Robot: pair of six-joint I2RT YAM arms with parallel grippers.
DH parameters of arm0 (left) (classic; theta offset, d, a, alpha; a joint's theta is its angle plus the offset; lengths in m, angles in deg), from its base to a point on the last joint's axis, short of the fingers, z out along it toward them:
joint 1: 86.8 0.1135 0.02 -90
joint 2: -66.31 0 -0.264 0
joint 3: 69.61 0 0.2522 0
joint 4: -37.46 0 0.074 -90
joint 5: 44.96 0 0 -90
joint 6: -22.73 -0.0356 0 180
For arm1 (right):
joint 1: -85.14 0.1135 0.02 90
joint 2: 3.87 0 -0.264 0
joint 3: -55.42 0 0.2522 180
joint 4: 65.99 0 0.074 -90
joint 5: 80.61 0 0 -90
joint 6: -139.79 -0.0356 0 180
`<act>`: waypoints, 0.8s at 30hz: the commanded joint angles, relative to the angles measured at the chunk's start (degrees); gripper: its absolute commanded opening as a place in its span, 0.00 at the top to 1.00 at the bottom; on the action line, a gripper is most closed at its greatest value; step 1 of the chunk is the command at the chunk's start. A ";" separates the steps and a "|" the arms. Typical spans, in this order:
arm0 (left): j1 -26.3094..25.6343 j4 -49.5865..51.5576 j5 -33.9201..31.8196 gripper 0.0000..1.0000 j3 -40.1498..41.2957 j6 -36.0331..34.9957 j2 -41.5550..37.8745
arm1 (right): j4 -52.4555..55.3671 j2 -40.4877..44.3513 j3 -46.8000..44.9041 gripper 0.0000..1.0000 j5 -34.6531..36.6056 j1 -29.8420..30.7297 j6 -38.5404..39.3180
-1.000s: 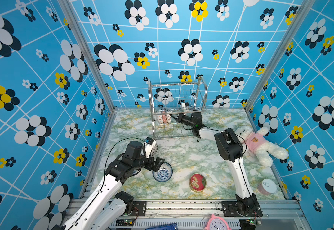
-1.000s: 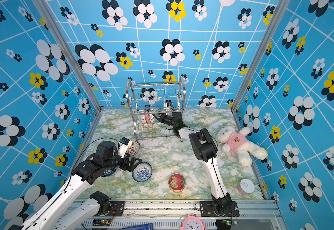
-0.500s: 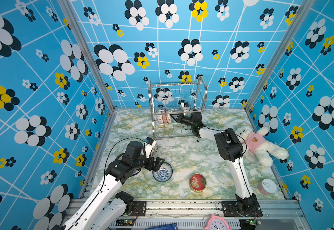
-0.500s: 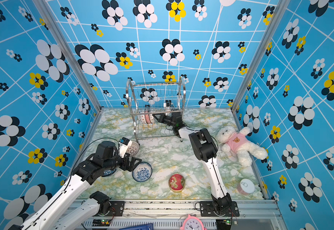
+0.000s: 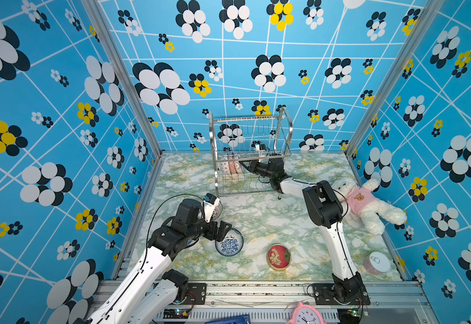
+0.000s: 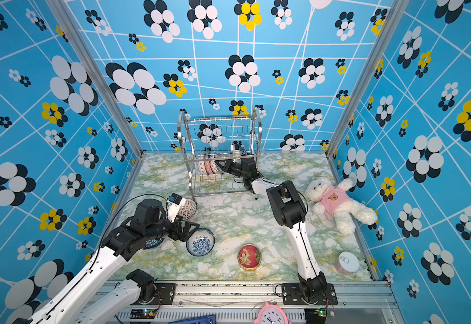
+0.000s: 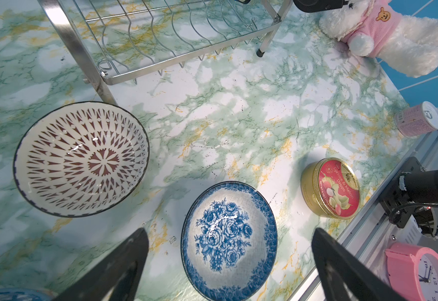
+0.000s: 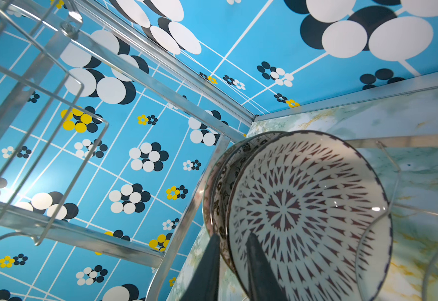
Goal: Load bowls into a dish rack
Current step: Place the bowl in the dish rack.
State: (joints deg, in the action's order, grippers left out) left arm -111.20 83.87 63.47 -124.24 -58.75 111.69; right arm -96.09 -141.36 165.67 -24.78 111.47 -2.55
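— Your right tool first: how wide?

— Narrow. My right tool is inside the dish rack, one finger on each side of the rim of a white bowl with dark red spikes. Whether the fingers press that rim or only straddle it, I cannot tell.

— And that bowl?

— It stands on edge in the wires beneath the upper tier, towards the rack's 9 o'clock end. It is the nearest to me of three bowls in a row. A second bowl sits close behind it.

— Your left tool?

— My left tool is spread wide and holds nothing. It hangs over a blue-flowered bowl that sits upright on the tabletop. In my wrist view the bowl shows between the two fingers, touching neither.

— And around it?

— At 11 o'clock from it is a red-spiked bowl, upright, just beside the rack's 7 o'clock foot. At 9 o'clock a blue bowl is mostly hidden under my left arm. A red tin with a gold rim is at 4 o'clock. The rack stands at the tabletop's 12 o'clock edge, a white plush bear in pink lies at 3 o'clock, and a pink can is towards 5 o'clock.
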 commanded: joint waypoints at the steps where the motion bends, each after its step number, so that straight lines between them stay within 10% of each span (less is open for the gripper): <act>1: 0.04 -0.48 -1.24 0.01 0.21 -0.78 -1.43 | -0.64 2.02 0.54 0.74 1.66 -0.09 -0.47; 24: 0.92 2.07 -8.99 0.01 -0.97 -0.09 -4.89 | -1.76 14.57 -16.86 0.56 0.22 1.53 2.01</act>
State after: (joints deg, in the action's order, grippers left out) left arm -110.79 84.52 56.31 -124.26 -58.88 107.34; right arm -96.92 -130.80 150.46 -23.16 112.56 -2.31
